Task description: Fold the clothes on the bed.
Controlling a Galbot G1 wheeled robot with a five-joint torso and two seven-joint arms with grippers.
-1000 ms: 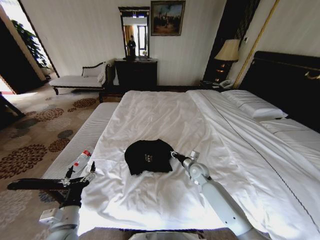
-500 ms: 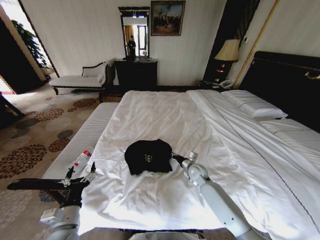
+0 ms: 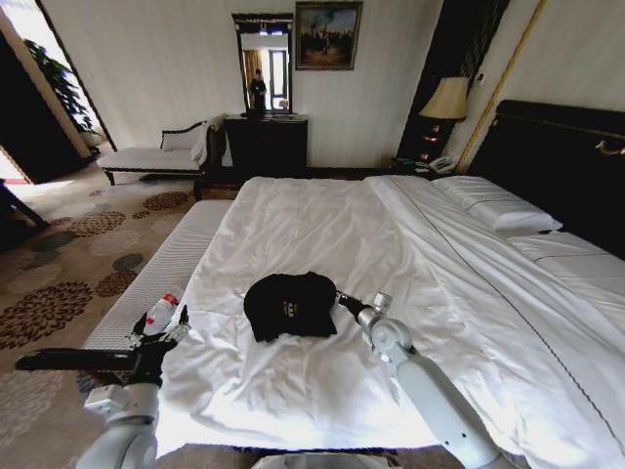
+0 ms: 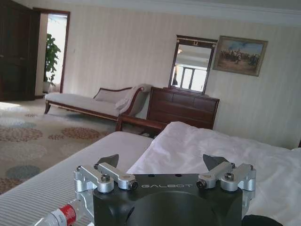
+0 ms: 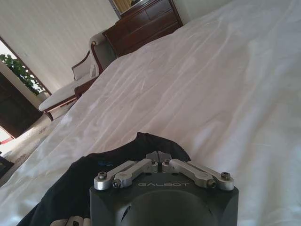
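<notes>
The clothes (image 3: 289, 305), a black T-shirt bunched into a small heap with white lettering showing, lie on the white bed (image 3: 322, 225) near its foot. My right gripper (image 3: 342, 299) sits at the heap's right edge. In the right wrist view its fingertips are pressed together over the black cloth (image 5: 94, 183), so the right gripper (image 5: 159, 155) is shut above the cloth's rim. My left gripper (image 3: 156, 332) hovers off the bed's left corner. The left wrist view shows the left gripper (image 4: 162, 161) open with nothing between its fingers.
A plastic bottle (image 3: 161, 313) with a red cap lies on the striped bench (image 3: 166, 264) beside the left gripper. Pillows (image 3: 493, 207) and a dark headboard (image 3: 566, 166) are at the right. A chaise (image 3: 156, 156), dresser (image 3: 266, 142) and patterned carpet lie beyond.
My left arm has shifted a little to the left. The right gripper has risen a little and closed, and the black T-shirt has hardly moved.
</notes>
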